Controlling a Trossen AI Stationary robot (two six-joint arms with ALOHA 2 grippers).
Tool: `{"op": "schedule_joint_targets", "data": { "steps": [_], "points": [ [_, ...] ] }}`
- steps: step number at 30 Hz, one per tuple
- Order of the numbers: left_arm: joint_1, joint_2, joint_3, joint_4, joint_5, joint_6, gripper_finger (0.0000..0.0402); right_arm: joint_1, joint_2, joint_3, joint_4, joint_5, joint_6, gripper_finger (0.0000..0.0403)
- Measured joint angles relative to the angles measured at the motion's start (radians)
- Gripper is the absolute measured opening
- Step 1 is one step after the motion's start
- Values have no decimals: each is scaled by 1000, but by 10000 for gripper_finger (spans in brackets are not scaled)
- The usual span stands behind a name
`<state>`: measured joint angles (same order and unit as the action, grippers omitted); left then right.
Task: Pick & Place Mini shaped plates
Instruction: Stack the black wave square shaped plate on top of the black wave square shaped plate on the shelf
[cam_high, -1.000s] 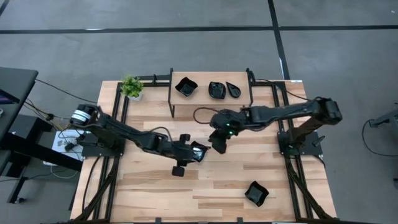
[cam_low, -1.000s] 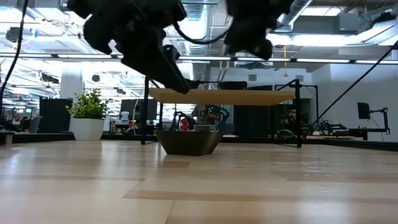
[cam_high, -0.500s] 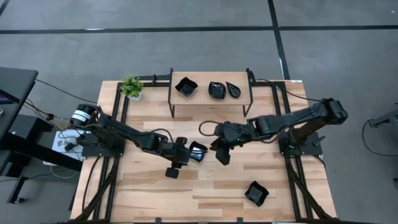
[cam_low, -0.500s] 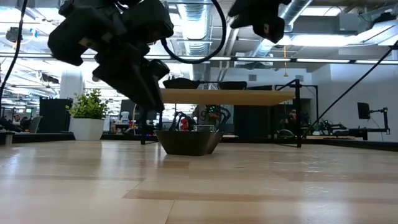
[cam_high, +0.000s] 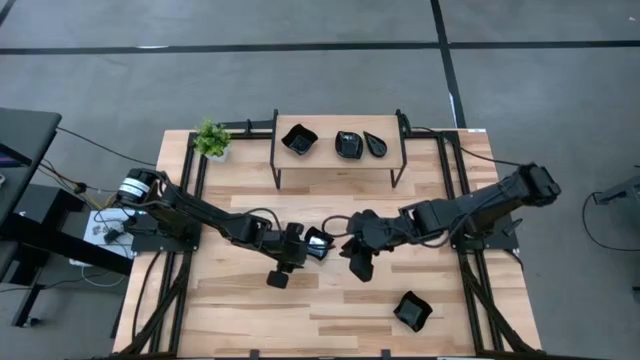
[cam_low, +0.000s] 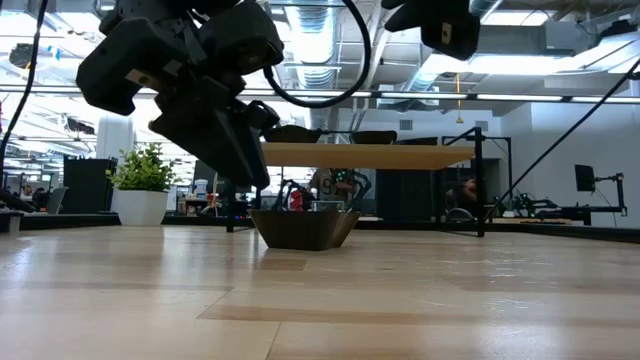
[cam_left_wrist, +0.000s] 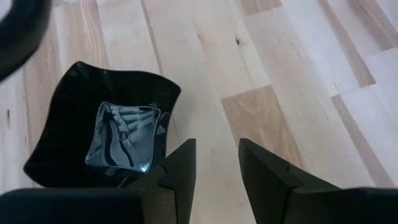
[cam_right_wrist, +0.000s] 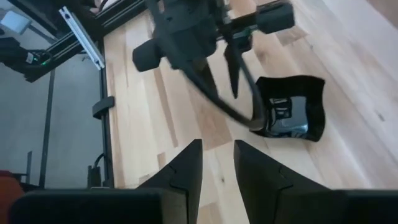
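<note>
The squarish mini plate (cam_high: 319, 243) lies on the tabletop (cam_high: 240, 300) mid-width, just beside the left tool (cam_left_wrist: 214, 163), released and empty, nearer than the right tool (cam_right_wrist: 216, 163), likewise released.

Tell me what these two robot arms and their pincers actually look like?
Both arms are dark, nearly black, built from slim jointed segments with round knuckle-like housings. The left arm has a silvery ring at its base joint. Black cables loop along each arm. The left gripper and right gripper each end in two flat, angular, matte black fingers, like blunt wedges.
</note>
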<state>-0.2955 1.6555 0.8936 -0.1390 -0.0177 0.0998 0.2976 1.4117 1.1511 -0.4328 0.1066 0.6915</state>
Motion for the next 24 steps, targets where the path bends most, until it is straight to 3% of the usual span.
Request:
{"op": "schedule_joint_targets", "data": {
  "steps": [19,24],
  "points": [
    [19,2,0,58,-49,79,123,108,-2,0,-2,7,44,88],
    [21,3,0,61,-49,79,123,157,-45,1,-77,25,43,88]
  ]
}}
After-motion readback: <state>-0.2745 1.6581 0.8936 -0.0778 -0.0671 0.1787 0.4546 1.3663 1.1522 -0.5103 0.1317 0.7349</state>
